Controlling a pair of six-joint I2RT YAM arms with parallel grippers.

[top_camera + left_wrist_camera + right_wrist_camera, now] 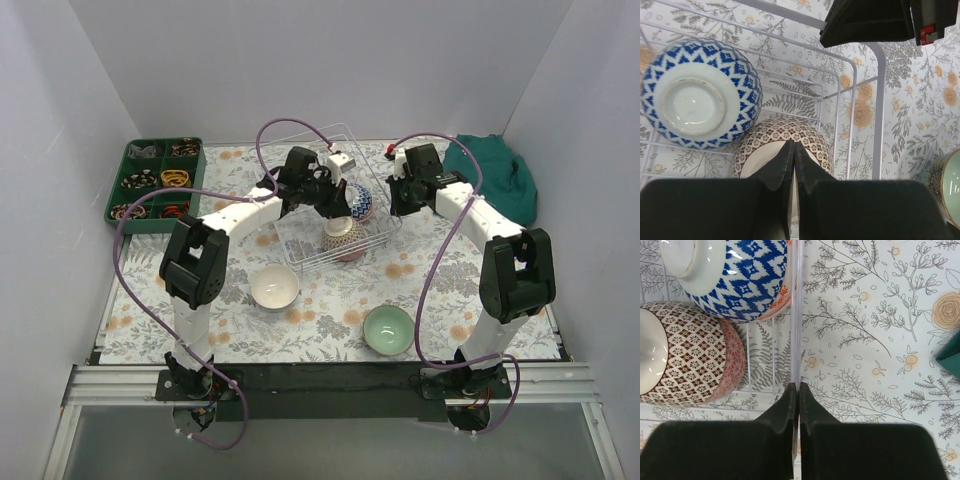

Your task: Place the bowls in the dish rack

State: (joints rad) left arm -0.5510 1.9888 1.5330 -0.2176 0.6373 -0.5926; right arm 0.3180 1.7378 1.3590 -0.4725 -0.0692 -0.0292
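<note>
Green bowl (388,329) found on tabletop (330,320), nearer right arm; white bowl (274,288) nearer left arm. Both set base-ward of dish rack (879,110). Left fingers (780,170), right fingers (785,410) pressed shut at rack, rack rim held in right.

Your two arms, the left arm (195,270) and the right arm (515,275), stand on the black base plate (330,378); white links, black joint housings; a purple cable (130,270) loops up each from that plate; a red tab (388,152) marks the right arm's far end; the fingers (775,172) are matte black wedges.
</note>
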